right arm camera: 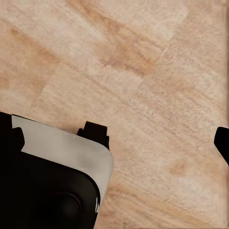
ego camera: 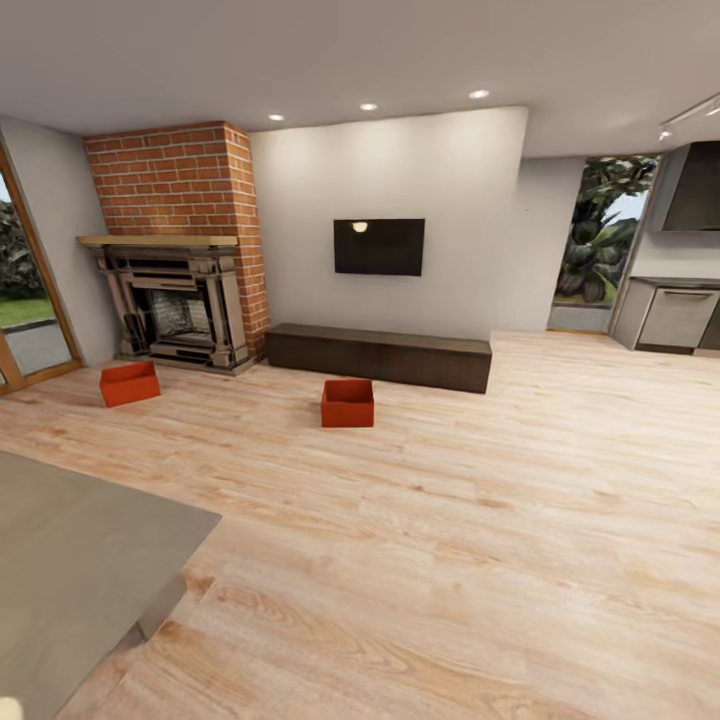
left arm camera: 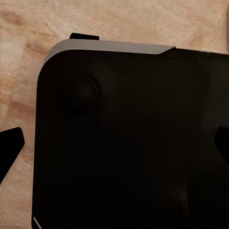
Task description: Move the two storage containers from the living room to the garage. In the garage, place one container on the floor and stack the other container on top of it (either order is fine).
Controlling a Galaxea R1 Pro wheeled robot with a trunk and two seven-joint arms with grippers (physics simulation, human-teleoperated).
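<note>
Grey, flat and cut off by the frame, a slab [ego camera: 70,560] filled the near left corner of the head view, standing on the light wood-plank floor [ego camera: 450,540] of the living room. Beyond it, two orange-red bins sat on the planks, well apart from each other. One bin [ego camera: 129,384] lay at the left, just in front of the red brick fireplace [ego camera: 180,250]. The other bin [ego camera: 347,403] rested near the middle of the room, just in front of a long dark-brown cabinet [ego camera: 380,356] set against the white wall. Both bins stood upright with their open tops up. A black screen [ego camera: 379,246] hung on the wall above the cabinet. A wood-framed glass door [ego camera: 25,290] showed at the far left, and a window with greenery [ego camera: 598,240] at the right beside grey kitchen units [ego camera: 675,315].

The left wrist view looked down on a black, grey-edged part of the robot's body [left arm camera: 124,143] over the planks, with the dark tips of the left pincer's fingers [left arm camera: 9,150] at the frame edges, spread wide and holding nothing. The right wrist view showed planks, a corner of the same body [right arm camera: 52,176], and both tips of the right pincer [right arm camera: 222,140], spread wide.
</note>
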